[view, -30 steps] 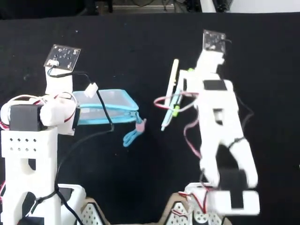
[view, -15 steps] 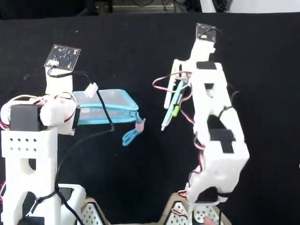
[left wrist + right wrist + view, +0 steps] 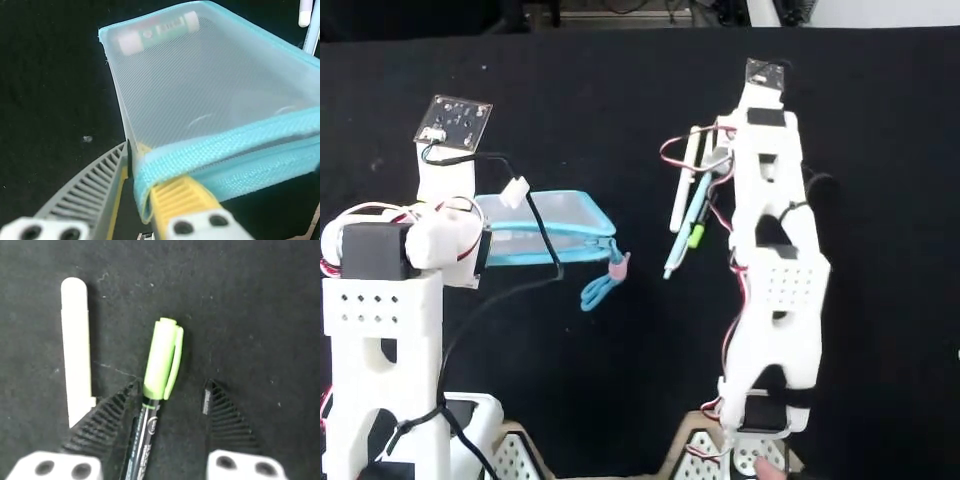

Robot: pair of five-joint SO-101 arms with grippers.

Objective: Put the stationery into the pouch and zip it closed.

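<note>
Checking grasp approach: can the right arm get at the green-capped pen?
Probably yes. The open right claw sits over the green-capped pen, which lies bare on the table between its jaws; the white pen lies beside, apart.

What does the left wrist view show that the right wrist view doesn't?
Left wrist view: the mesh pouch, with a tube inside at the end away from the left gripper, which is shut on the pouch's blue edge. Right wrist view: the green pen, lying on the table between the open fingers of the right gripper. Both: the black table and, apparently, the white pen, of which the left wrist view catches just the tip.
</note>
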